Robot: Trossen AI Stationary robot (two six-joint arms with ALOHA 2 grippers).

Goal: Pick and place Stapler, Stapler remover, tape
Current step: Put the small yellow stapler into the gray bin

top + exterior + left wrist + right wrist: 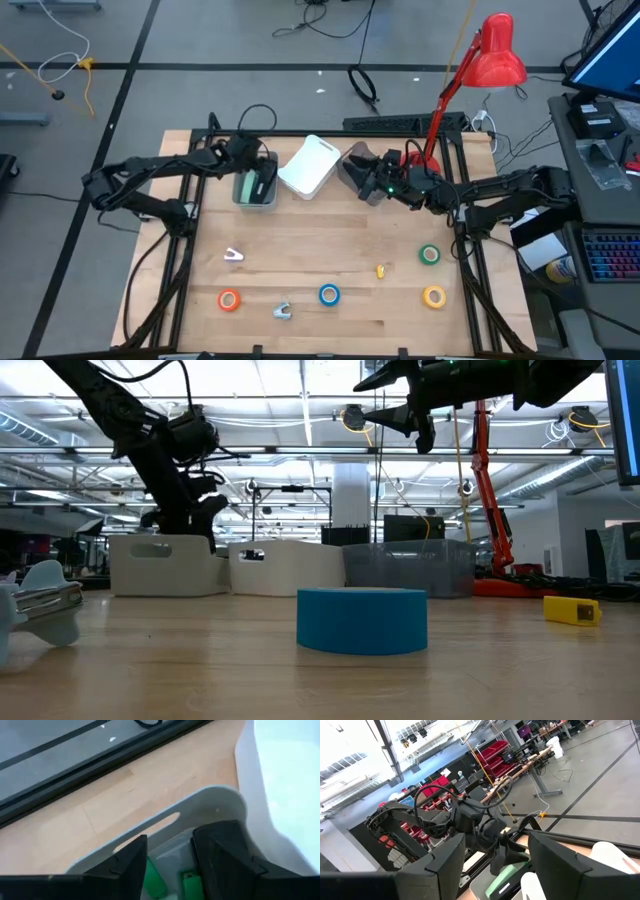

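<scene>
Tape rolls, orange (pixel 229 299), blue (pixel 329 294), yellow (pixel 434 296) and green (pixel 430 255), are lying along the table's near side, well apart from both claws. Left gripper (pixel 262 172) is hanging partly open over the far-left bin (pixel 243 190), gripping nothing. Right gripper (pixel 358 168) is hovering empty and partly open at the far side.

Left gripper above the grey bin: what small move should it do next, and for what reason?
Probably lift straight up out of the grey bin. The left gripper hangs over that bin with its fingers apart, and a green object lies in the bin below them, apparently released. Four tape rolls wait on the table, the orange tape nearest the left arm.
</scene>
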